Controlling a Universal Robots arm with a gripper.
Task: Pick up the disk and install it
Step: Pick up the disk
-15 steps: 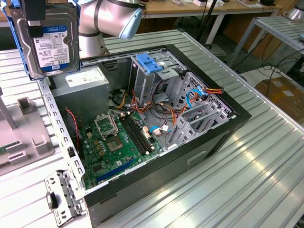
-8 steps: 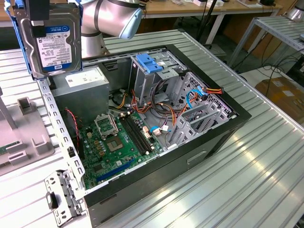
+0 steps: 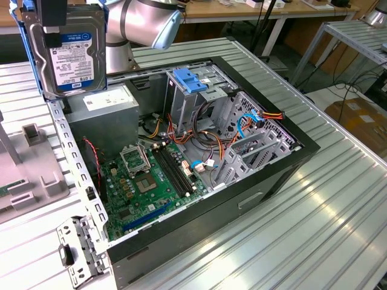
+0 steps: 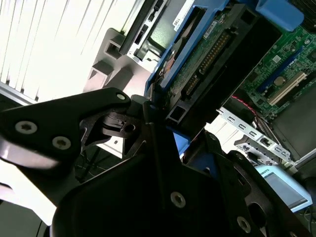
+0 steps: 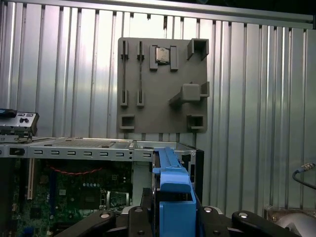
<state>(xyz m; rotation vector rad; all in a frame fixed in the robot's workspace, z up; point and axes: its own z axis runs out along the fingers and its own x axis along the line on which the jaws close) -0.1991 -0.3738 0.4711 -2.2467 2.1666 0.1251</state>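
Here, at the bench's (image 3: 326,241) edge on the exterior view's left, a grey fixture (image 3: 30,172) lies flat. Just beside it stands the open case (image 3: 254,193), which takes up the middle of the bench. The disk (image 3: 66,57) hangs upright in the air over the case's far corner on that side, above the power supply (image 3: 106,118), with its label facing the camera and blue rails along its edges. The gripper (image 3: 52,27) holds it from above. In the first wrist view the black fingers (image 5: 136,219) sit tight against either side of the disk's blue rail. Further right inside the case lies the green board (image 3: 145,181). Then comes the metal cage (image 3: 208,99) with a blue bracket (image 3: 190,81) on top, well apart from the disk.
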